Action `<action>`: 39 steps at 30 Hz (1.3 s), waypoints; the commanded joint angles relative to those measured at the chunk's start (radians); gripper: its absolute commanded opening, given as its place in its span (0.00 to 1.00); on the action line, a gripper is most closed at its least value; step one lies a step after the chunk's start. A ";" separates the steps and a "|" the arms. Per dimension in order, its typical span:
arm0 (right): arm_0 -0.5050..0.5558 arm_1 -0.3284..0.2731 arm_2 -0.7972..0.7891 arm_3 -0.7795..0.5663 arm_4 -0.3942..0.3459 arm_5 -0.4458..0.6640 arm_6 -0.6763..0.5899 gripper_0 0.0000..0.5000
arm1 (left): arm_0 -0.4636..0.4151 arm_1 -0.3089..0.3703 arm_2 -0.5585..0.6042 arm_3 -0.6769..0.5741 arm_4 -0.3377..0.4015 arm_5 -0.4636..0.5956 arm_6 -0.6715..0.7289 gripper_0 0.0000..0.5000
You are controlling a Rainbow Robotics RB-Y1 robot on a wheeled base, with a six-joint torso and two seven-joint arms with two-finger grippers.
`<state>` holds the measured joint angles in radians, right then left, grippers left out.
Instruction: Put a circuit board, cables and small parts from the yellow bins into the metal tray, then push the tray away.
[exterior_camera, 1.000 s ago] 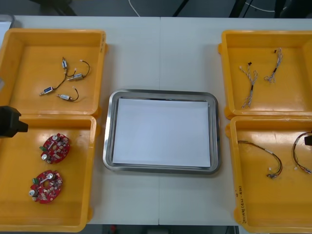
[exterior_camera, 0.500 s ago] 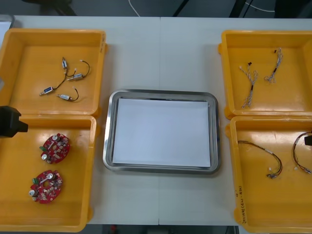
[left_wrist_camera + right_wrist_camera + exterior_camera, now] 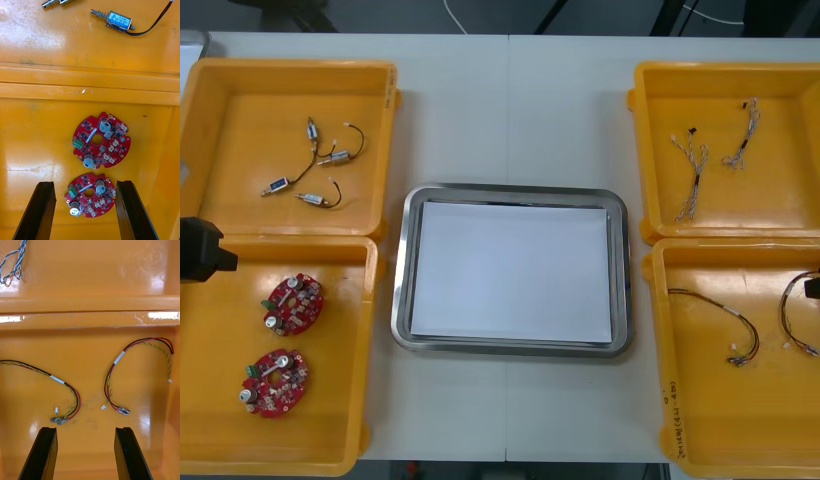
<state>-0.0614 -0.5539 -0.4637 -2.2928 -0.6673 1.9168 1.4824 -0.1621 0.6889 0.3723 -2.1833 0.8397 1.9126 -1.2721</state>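
Left wrist view: left jaws apart over circuit boards.

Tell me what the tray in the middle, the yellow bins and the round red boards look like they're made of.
Tray: likely steel or aluminium, polished; its rim shines and mirrors. The white inside looks like matte paper or a liner. Yellow bins: probably moulded plastic, glossy; rounded walls carry glare. Circuit boards: seemingly rigid laminate coated red, studded with silver-topped parts.

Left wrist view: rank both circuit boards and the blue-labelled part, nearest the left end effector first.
1. Circuit board between the left end effector's fingers.
2. Second circuit board, just beyond.
3. Blue-labelled small metal part, in the next bin.
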 commanded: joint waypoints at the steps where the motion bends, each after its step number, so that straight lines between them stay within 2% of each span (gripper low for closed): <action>1: 0.009 0.009 0.013 -0.007 0.008 0.003 0.022 0.87 | -0.020 0.046 -0.016 -0.004 0.009 0.007 -0.084 0.93; 39: 0.009 0.009 0.013 -0.007 0.008 0.003 0.022 0.87 | -0.020 0.046 -0.016 -0.004 0.009 0.007 -0.084 0.94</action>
<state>-0.0614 -0.5539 -0.4637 -2.2928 -0.6673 1.9168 1.4824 -0.1621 0.6889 0.3723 -2.1833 0.8397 1.9126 -1.2721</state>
